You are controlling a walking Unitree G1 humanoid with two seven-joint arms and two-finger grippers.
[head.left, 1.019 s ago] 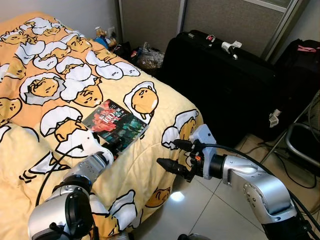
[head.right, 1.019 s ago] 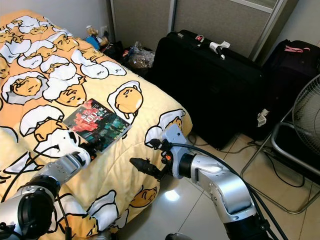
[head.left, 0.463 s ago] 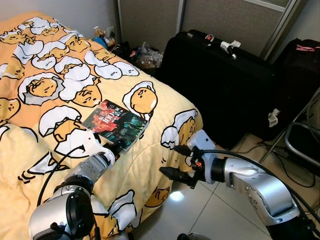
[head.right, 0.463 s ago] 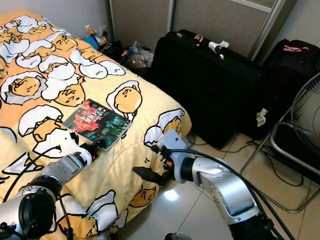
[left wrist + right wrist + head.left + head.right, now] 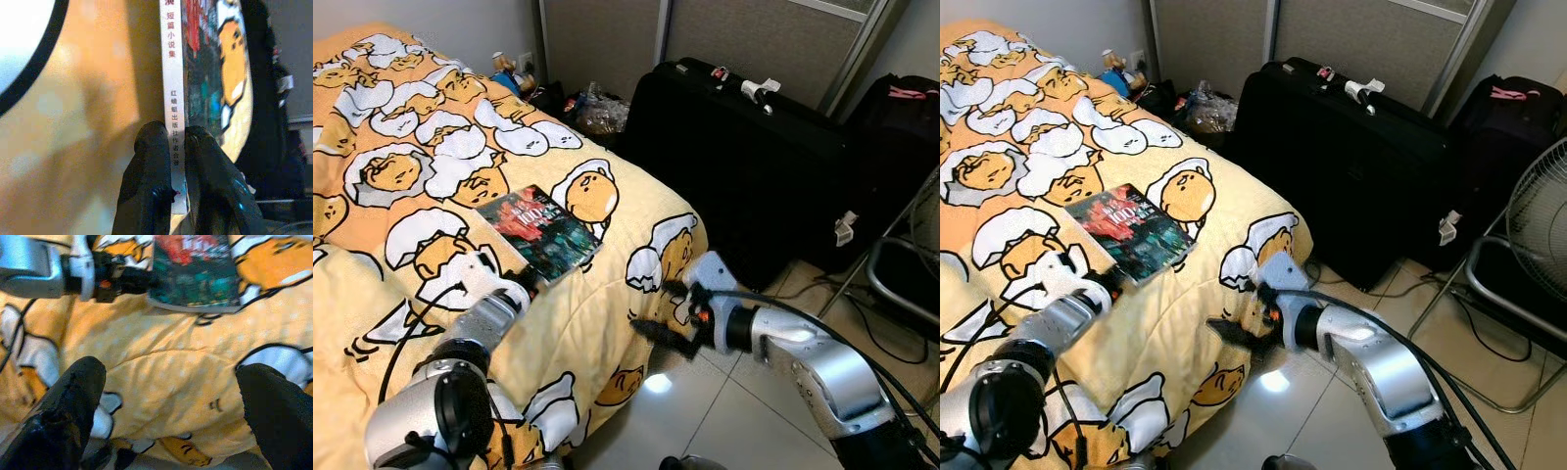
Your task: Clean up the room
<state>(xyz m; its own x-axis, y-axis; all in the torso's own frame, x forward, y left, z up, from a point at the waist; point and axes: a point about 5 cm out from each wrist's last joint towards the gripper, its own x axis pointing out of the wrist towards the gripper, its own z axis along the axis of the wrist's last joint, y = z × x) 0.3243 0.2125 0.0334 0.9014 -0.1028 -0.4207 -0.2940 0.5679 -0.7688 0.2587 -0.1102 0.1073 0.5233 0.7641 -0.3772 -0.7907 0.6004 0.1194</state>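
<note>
On the bed [image 5: 401,323], left tool [image 5: 177,139] pinches the book [image 5: 540,233]; right tool [image 5: 656,308] gapes, empty, beside the bed's corner, the black suitcase [image 5: 744,157] behind.

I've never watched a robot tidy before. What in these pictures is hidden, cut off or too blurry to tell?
- Book title: too small in the eye views; cut by the edge in the left wrist view.
- Left gripper fingers hide part of the book.
- Clutter beside the suitcase: too small to identify.
- Fan: cut off by the right eye view's edge.
- Right gripper: motion-blurred.
</note>
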